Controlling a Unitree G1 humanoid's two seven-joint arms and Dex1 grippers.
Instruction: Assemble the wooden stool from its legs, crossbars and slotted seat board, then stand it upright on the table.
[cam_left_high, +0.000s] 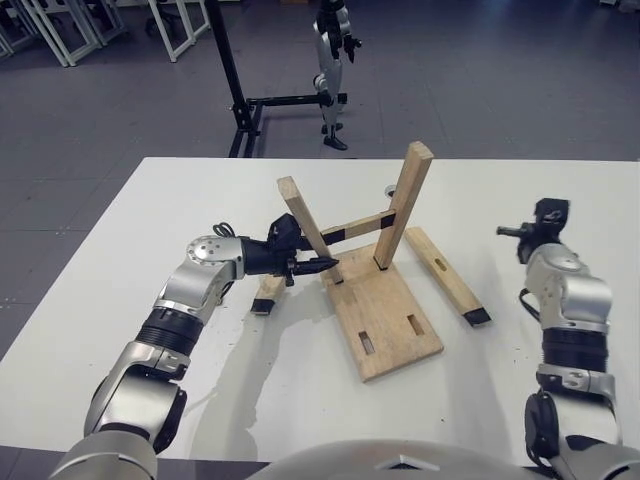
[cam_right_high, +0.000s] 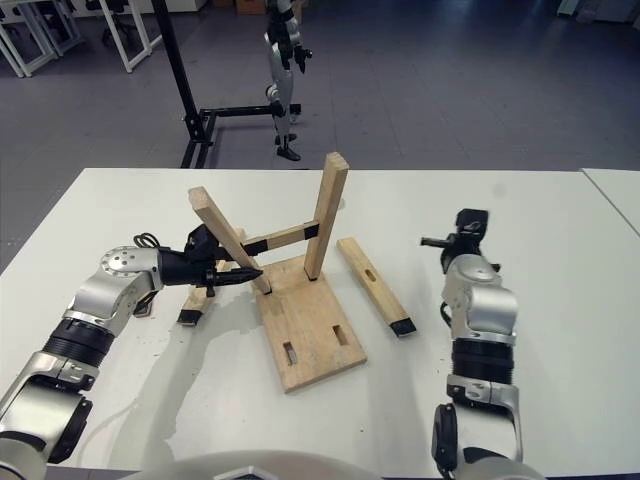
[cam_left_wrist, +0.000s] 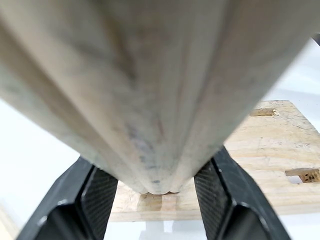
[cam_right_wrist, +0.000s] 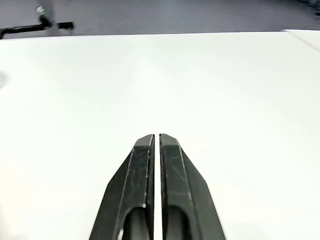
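Observation:
The slotted seat board lies flat on the white table. Two legs stand in its far slots: a left leg that leans outward and a right leg, joined by a crossbar. My left gripper is shut on the leaning leg near its foot. In the left wrist view that leg sits between the fingers, with the board behind. A loose leg lies right of the board and another piece lies to its left. My right gripper is shut and empty, held up at the table's right.
A small round object sits on the table behind the right leg. A black metal stand and another robot are on the floor beyond the far edge. Bare table stretches to the right and front.

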